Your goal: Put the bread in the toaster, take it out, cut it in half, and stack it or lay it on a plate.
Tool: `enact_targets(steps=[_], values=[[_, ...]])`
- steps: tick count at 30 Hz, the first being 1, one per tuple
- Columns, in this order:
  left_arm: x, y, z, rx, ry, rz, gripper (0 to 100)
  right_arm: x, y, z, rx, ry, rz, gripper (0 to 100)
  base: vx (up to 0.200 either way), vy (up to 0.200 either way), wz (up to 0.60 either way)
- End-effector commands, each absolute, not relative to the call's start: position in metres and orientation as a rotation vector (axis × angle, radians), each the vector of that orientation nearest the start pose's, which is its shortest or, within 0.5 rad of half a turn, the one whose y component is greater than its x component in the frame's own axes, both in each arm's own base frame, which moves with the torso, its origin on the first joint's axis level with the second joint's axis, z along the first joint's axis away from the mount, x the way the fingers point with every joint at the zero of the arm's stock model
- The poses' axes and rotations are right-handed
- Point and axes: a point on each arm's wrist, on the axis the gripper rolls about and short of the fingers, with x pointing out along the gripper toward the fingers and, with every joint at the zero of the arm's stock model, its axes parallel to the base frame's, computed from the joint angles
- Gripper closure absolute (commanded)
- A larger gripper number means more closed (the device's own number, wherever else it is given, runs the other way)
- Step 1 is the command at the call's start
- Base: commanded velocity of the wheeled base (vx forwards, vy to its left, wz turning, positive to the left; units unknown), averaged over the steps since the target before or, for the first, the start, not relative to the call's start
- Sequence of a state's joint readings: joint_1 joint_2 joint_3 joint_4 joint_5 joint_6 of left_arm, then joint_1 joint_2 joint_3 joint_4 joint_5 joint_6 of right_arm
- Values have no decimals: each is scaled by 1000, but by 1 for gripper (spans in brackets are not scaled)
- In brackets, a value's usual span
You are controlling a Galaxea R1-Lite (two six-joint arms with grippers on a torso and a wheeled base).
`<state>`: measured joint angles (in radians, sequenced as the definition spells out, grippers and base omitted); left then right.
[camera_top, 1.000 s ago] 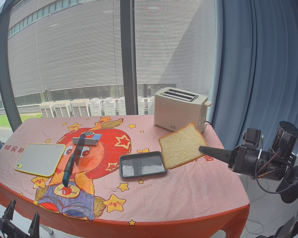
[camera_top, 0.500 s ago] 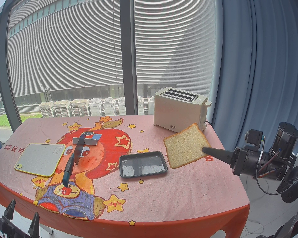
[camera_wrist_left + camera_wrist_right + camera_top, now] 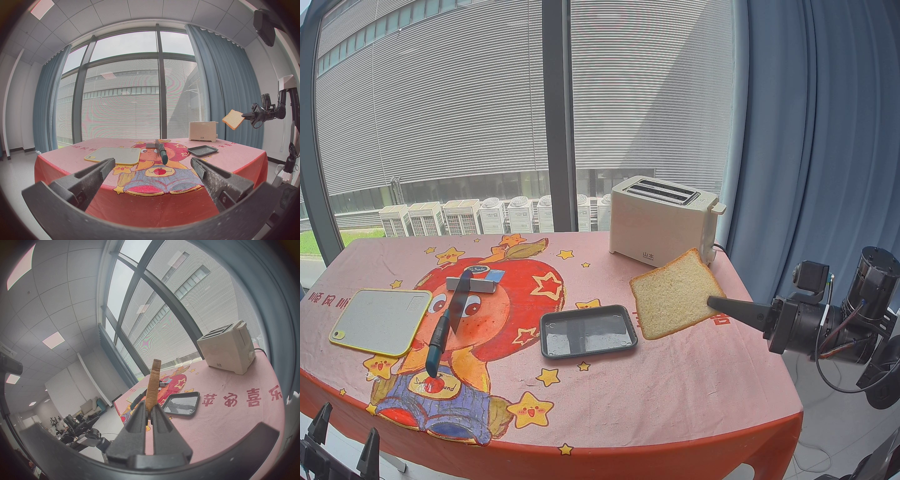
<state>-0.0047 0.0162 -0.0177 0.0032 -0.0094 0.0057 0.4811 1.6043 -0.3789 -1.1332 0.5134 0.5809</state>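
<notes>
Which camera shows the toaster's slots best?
The head view: it looks down on the toaster, so both top slots show plainly. The right wrist view catches the slots side-on, at a shallow angle. In the left wrist view the toaster is far off, front face toward the camera.

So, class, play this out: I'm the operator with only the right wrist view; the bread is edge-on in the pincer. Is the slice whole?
Observer: Yes; the head view shows the bread face-on, a whole uncut slice gripped near one corner by the right pincer.
Operator: And the left arm?
Observer: The left pincer is open and holds nothing.
Operator: Is the bread off the table?
Observer: The left wrist view shows it in the air beside the toaster, about level with its top.
</notes>
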Motion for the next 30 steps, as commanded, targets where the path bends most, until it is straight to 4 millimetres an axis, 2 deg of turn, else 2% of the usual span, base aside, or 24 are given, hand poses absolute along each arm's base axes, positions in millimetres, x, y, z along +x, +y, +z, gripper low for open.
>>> enact_targets(steps=[1, 30], values=[[-23, 0, 75, 6, 3, -14, 0, 207, 121, 152, 533, 382, 938, 100, 0, 0, 0], [-23, 0, 75, 6, 3, -14, 0, 207, 119, 151, 530, 381, 932, 100, 0, 0, 0]])
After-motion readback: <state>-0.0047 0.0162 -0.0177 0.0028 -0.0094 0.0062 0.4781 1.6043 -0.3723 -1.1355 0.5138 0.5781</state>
